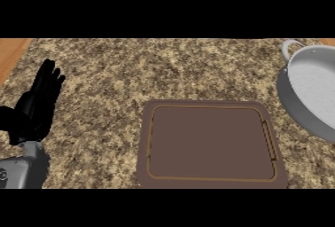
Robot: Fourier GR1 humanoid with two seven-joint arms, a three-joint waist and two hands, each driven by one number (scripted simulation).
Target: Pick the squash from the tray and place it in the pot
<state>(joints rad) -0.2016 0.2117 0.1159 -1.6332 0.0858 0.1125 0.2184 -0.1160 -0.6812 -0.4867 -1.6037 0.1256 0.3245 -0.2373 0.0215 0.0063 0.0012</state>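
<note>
A brown tray (211,111) lies flat on the counter in the lower middle of the head view, and nothing rests on it. A grey metal pot (313,95) with a loop handle stands at the right edge, partly cut off by the frame. No squash shows anywhere. My left hand (36,106) rests open at the left edge with its fingers pointing up, well away from the tray. My right hand is out of the view.
The speckled granite counter (163,66) stretches across the view. A strip of wooden surface (12,51) shows at the far left corner, beyond the counter's edge.
</note>
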